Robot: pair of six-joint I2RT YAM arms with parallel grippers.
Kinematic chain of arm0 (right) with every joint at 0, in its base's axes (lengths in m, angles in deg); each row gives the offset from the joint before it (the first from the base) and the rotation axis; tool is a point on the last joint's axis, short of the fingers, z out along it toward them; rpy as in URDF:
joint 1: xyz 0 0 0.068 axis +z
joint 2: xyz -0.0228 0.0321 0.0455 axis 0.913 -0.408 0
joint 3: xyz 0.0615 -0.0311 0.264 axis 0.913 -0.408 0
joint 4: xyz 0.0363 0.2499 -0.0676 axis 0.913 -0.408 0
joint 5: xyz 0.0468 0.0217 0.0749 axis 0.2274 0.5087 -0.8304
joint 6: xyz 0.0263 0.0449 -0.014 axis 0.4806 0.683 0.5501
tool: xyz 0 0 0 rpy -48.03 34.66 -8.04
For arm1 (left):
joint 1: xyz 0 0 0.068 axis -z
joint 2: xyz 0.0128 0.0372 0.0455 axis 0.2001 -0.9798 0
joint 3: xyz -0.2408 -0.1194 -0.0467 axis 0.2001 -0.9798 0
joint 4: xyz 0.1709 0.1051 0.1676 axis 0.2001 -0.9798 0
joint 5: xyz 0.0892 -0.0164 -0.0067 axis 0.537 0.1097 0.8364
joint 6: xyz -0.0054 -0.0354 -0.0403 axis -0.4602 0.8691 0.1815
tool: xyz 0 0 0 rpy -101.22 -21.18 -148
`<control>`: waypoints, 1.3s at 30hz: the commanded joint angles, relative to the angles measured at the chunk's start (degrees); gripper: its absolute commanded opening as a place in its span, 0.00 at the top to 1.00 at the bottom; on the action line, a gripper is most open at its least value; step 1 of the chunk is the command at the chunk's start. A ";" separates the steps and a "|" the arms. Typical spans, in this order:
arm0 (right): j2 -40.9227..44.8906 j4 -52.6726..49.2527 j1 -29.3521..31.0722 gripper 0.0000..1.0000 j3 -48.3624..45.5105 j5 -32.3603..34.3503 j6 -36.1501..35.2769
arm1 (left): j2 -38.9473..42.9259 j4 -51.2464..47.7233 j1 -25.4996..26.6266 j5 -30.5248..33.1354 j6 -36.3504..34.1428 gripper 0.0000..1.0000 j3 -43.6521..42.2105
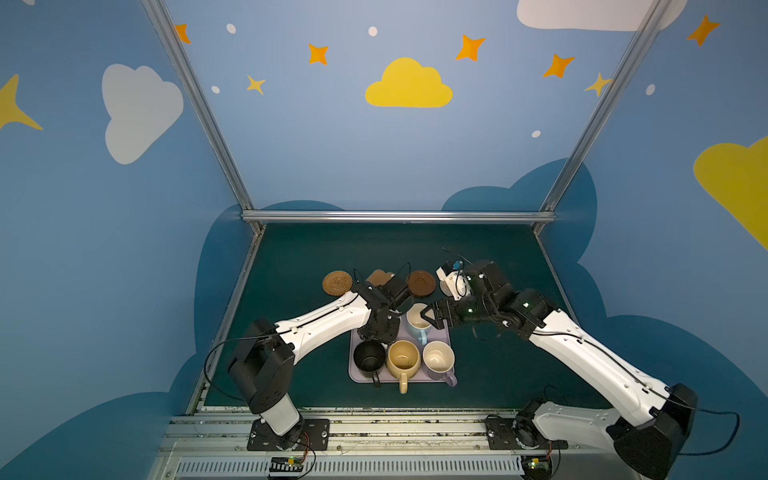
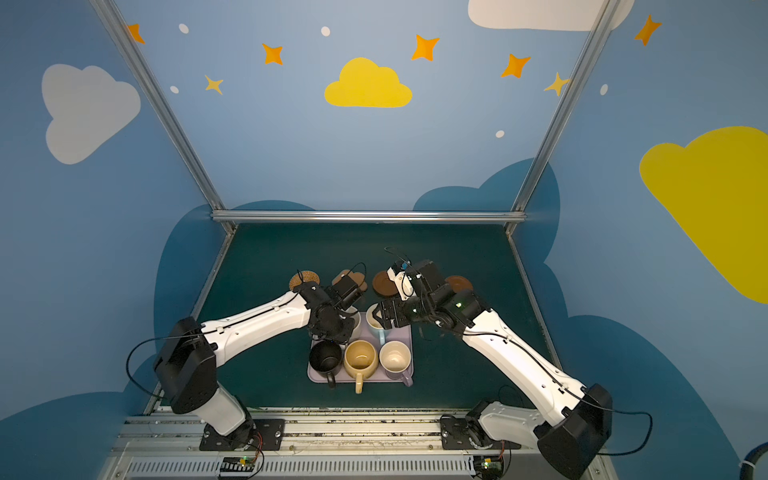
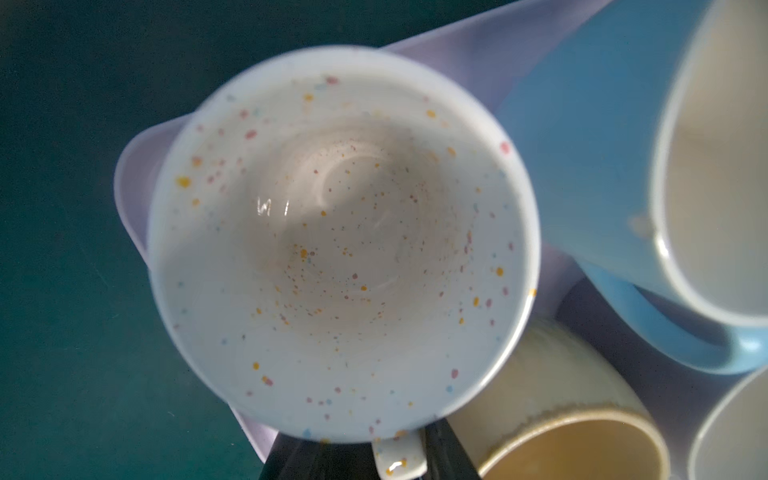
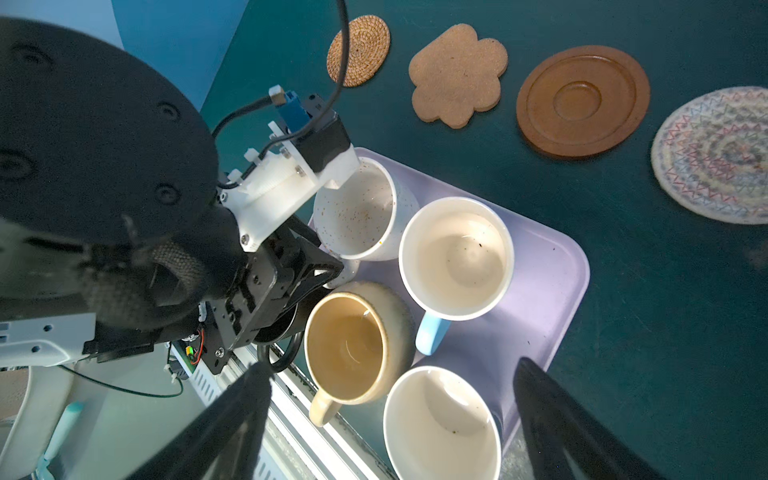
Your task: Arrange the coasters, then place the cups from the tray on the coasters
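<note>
The lilac tray (image 1: 443, 329) holds five cups: cream speckled (image 4: 357, 212), light blue (image 1: 417, 326), black (image 1: 369, 359), mustard (image 1: 403, 359) and lilac (image 1: 438, 359). My left gripper (image 3: 399, 457) is down at the speckled cup (image 3: 340, 249), with a dark finger close on each side of its handle; whether they press on it does not show. My right gripper (image 4: 395, 419) hangs open above the tray near the light blue cup (image 4: 457, 257), holding nothing. Behind the tray lie the coasters: tan woven (image 4: 358, 50), flower-shaped (image 4: 457, 75), a brown disc (image 4: 582, 102), pale woven (image 4: 715, 153) and another brown disc (image 2: 459, 284).
The green table top (image 1: 311, 249) is walled by blue panels and an aluminium rail (image 1: 399, 216) at the back. Both arm bases sit on a slotted metal rail (image 1: 374, 428) at the table's front edge. The two wrists stand close together over the tray's far side.
</note>
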 commanded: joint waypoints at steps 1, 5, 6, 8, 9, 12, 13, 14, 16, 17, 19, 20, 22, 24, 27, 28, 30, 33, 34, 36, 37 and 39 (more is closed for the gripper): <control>1.45 -1.40 -0.30 0.09 -0.79 0.48 -0.52 | -0.98 -0.14 0.58 1.79 0.37 0.63 1.07; 1.46 -1.67 -0.38 0.09 -0.79 0.94 -0.78 | -1.69 1.23 1.06 1.10 0.43 0.65 0.82; 1.41 -1.87 -0.48 0.09 -0.76 1.11 -0.88 | -1.87 1.64 1.30 1.00 0.55 0.65 0.74; 1.19 -2.40 -0.63 0.09 -0.38 1.52 -1.13 | -2.57 1.78 1.52 1.13 0.51 0.66 0.81; 1.18 -2.70 -0.73 0.09 -0.26 1.72 -1.28 | -3.13 1.59 1.55 1.47 0.54 0.66 0.94; 1.20 -2.99 -1.08 0.09 -0.15 2.01 -1.32 | -4.15 1.40 1.55 2.03 0.45 0.67 0.90; 1.19 -3.00 -1.17 0.09 -0.08 1.88 -1.32 | -4.46 1.40 1.50 2.14 0.46 0.67 0.94; 1.23 -2.99 -1.28 0.09 -0.08 1.76 -1.31 | -4.56 1.53 1.55 2.14 0.34 0.67 0.90; 1.03 -2.81 -1.35 0.09 -0.18 1.40 -1.25 | -4.92 1.79 1.54 2.19 0.36 0.68 0.81; 0.86 -2.77 -1.35 0.09 -0.22 1.10 -1.26 | -4.96 1.80 1.59 2.31 0.35 0.69 0.90; 0.58 -2.51 -1.40 0.09 -0.30 0.87 -1.07 | -5.19 1.93 1.54 2.32 0.22 0.70 1.05; 0.44 -2.25 -1.35 0.09 -0.52 0.66 -1.02 | -5.23 2.01 1.56 2.40 0.26 0.72 1.14; 0.14 -1.94 -1.35 0.09 -0.52 0.52 -0.90 | -5.51 2.10 1.55 2.41 0.13 0.75 1.32; -0.26 -1.84 -1.35 0.09 -0.44 0.43 -0.92 | -5.70 2.10 1.55 2.53 0.06 0.78 1.51; -0.61 -1.76 -1.35 0.09 -0.31 0.50 -0.88 | -5.98 2.08 1.55 2.76 0.19 0.79 1.54; -0.66 -1.63 -1.35 0.09 -0.28 0.35 -0.89 | -6.08 2.10 1.55 2.76 0.15 0.80 1.47; -0.76 -1.50 -1.34 0.09 -0.18 0.27 -0.89 | -6.11 2.26 1.54 2.85 0.24 0.82 1.27; -1.05 -1.32 -1.35 0.09 -0.33 0.25 -0.79 | -6.09 2.37 1.59 2.89 0.35 0.87 1.29; -1.17 -1.19 -1.37 0.09 -0.36 0.15 -0.81 | -6.06 2.37 1.55 2.94 0.43 0.89 1.34; -1.57 -1.14 -1.36 0.09 -0.27 -0.18 -0.79 | -5.95 2.46 1.55 2.94 0.46 0.92 1.51; -1.73 -1.14 -1.35 0.09 -0.33 -0.31 -0.83 | -5.84 2.37 1.53 2.94 0.39 0.92 1.60; -2.06 -1.05 -1.35 0.09 -0.14 -0.53 -0.82 | -5.81 2.00 1.56 3.50 0.38 0.93 1.94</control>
